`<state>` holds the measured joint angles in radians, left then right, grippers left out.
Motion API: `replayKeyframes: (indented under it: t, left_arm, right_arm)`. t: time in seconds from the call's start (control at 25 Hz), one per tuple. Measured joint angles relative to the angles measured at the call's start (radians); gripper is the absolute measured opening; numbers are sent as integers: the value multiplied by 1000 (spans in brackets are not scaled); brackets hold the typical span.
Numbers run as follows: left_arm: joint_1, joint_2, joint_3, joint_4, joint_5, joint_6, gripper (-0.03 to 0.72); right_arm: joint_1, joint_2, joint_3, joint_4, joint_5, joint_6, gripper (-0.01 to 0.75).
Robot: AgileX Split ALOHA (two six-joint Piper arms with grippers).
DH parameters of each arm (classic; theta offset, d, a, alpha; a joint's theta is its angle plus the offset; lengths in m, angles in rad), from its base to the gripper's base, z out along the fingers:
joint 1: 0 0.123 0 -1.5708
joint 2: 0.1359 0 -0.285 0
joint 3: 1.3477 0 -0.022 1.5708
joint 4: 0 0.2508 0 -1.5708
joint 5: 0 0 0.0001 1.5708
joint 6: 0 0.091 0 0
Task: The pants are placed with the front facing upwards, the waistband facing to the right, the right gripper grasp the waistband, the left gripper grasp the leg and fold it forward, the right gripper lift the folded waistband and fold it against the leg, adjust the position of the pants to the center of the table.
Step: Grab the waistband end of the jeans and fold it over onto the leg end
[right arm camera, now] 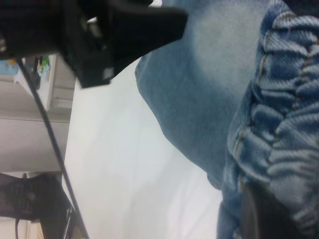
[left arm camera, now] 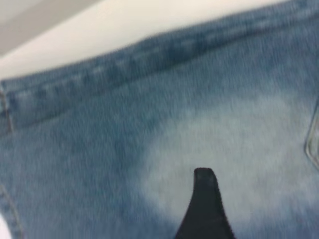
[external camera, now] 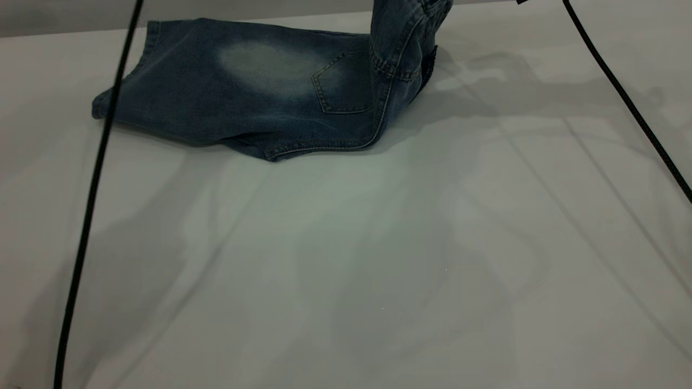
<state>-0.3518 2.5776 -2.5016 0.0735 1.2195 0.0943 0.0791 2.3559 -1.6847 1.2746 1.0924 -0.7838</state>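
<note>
The blue denim pants (external camera: pixel 243 81) lie folded at the far side of the white table (external camera: pixel 378 270), a pale oval and a pocket facing up. Their right end (external camera: pixel 405 32) is pulled up off the table and runs past the top of the exterior view. In the right wrist view my right gripper (right arm camera: pixel 259 211) is shut on the ruched waistband (right arm camera: pixel 289 124), which bunches over its dark finger. My left gripper (left arm camera: pixel 205 199) hovers over the pale oval of the leg, with flat denim (left arm camera: pixel 99 149) under it. It also shows as a black block (right arm camera: pixel 124 25) in the right wrist view.
Two black cables hang across the exterior view, one at the left (external camera: pixel 92 205) and one at the right (external camera: pixel 627 102). The pants lie close to the table's far edge (external camera: pixel 65 29). White tabletop stretches in front of them. Furniture stands beyond the table (right arm camera: pixel 30 204).
</note>
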Motion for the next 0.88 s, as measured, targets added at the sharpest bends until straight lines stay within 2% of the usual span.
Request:
replayKeyframes:
  t: [0.28, 0.48, 0.68, 0.88]
  left_arm:
    - [13, -113, 260, 65, -1, 33, 493]
    - [68, -104, 403, 86, -1, 29, 493]
    - [104, -99, 449, 82, -8, 29, 493]
    - [111, -69, 447, 88, -86, 34, 493]
  right_arm:
    - [0, 0, 0, 0, 7, 1, 60]
    - [0, 0, 0, 0, 16, 5, 61]
    - [1, 0, 0, 1, 16, 5, 61]
    - [1, 0, 0, 2, 14, 9, 62]
